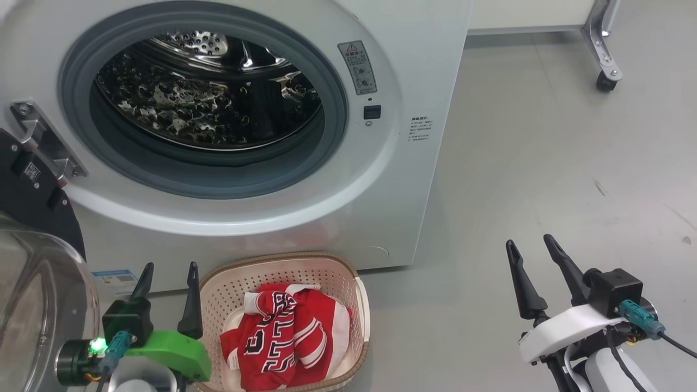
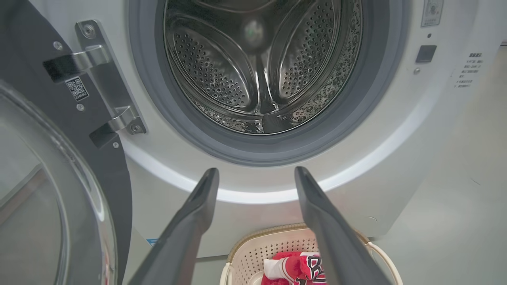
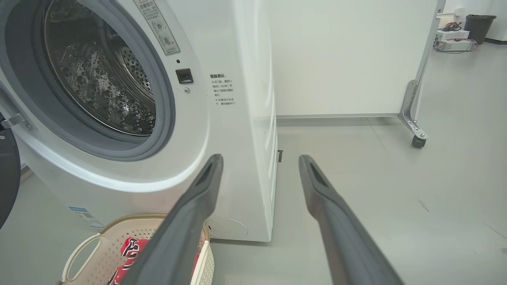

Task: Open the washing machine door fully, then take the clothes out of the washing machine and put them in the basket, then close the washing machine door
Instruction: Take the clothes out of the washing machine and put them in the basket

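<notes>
The washing machine (image 1: 414, 65) is looking smooth and glossy white, with its drum (image 1: 207, 109) gleaming as polished perforated steel inside a matt grey rubber seal (image 1: 218, 174). At 9 o'clock the hinge (image 1: 43, 141) is shining like bare metal against the washing machine door (image 1: 32, 218), which is matt black plastic around clear glass. At 6 o'clock the basket (image 1: 283, 258) is looking like cream perforated plastic, and the clothes (image 1: 288, 337) are reading as soft red cloth.

The washing machine door (image 1: 32, 305) is cut by the head view's left edge, the basket (image 1: 283, 256) by its bottom edge, and the warning label (image 1: 358, 67) is too small to read.
</notes>
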### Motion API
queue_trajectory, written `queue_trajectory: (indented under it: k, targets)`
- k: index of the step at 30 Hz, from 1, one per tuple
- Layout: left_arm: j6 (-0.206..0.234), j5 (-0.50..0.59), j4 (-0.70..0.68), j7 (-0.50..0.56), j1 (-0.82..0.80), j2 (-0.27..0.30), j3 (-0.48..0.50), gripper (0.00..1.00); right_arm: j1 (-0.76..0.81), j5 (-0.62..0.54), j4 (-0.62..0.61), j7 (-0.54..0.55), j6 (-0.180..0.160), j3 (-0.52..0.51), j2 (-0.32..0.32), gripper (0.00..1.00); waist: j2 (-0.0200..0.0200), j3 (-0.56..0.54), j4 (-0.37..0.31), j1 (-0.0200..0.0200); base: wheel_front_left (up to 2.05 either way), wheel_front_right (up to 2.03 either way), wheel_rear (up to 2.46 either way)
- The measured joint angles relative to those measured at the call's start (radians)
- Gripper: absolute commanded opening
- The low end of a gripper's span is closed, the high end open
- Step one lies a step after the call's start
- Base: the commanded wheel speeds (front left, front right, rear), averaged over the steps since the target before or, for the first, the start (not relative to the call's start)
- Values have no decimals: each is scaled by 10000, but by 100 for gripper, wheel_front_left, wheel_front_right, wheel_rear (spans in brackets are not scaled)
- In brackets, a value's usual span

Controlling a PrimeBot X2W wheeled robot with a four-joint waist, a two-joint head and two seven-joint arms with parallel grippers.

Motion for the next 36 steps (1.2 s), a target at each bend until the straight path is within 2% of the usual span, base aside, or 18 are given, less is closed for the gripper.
queue_trajectory:
  k: [10,36]
  targets:
    - [25,105,-754,0,871,98,-58,100,430,2,-267,107,-96,31,-17,100,0,-524,-162,-1,0,0,0]
    - [418,662,-2176,387,1755,384,-140,100,835,15,-892,370,-286,-10,-92,100,0,-538,-304,-1,0,0,0]
